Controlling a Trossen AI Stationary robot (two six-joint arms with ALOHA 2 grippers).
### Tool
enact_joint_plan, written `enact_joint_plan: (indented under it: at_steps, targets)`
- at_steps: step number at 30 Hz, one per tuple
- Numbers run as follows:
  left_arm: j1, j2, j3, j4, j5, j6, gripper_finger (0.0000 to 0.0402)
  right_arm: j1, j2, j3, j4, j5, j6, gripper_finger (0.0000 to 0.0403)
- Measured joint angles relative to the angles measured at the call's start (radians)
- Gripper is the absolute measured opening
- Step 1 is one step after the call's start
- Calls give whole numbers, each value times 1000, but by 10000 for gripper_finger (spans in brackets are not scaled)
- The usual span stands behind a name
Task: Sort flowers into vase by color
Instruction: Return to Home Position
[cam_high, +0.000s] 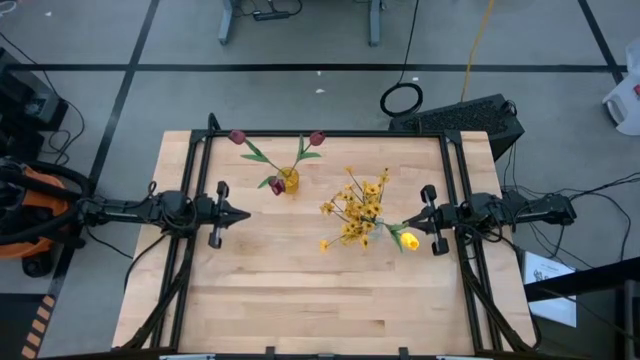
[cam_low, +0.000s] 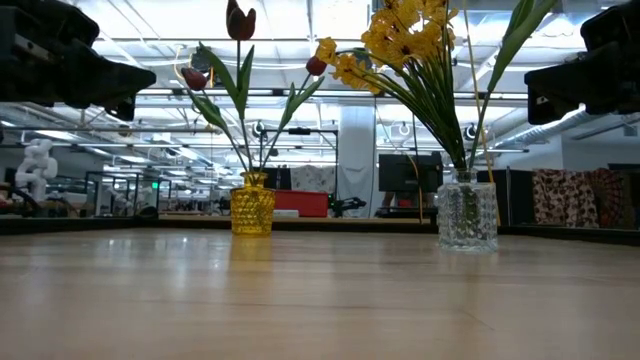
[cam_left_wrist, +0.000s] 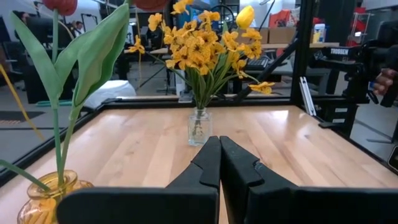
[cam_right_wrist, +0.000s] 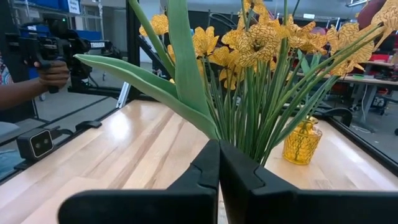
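Dark robot arms reach in from both sides of our light wooden table (cam_high: 300, 300) in the high view, the left gripper (cam_high: 243, 214) and right gripper (cam_high: 414, 227) facing each other across it. Three dark-red tulips (cam_high: 317, 138) stand in a yellow faceted glass vase (cam_high: 290, 181) nearer the left gripper, and the yellow blossom sprays (cam_high: 360, 205) and single yellow tulip (cam_high: 409, 240) cluster just beside the right gripper. At table height we see that yellow bunch upright in a clear knobbed glass vase (cam_low: 467, 212), well apart from the yellow one. Through each wrist camera we find the fingers (cam_left_wrist: 208, 168) pressed together, gripping nothing.
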Motion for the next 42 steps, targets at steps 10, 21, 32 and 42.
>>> enact_joint_plan:
  at_steps: [10,21,32,42]
  targets:
    - [0,1,0,0,-5,-19,4,0,0,0,3,-1,0,0]
    - [0,2,0,3,-8,-19,4,0,0,0,4,-2,0,0]
    - [0,2,0,4,-8,-19,4,0,0,0,5,-4,0,0]
    - [0,2,0,4,-8,-18,4,0,0,0,5,-4,0,0]
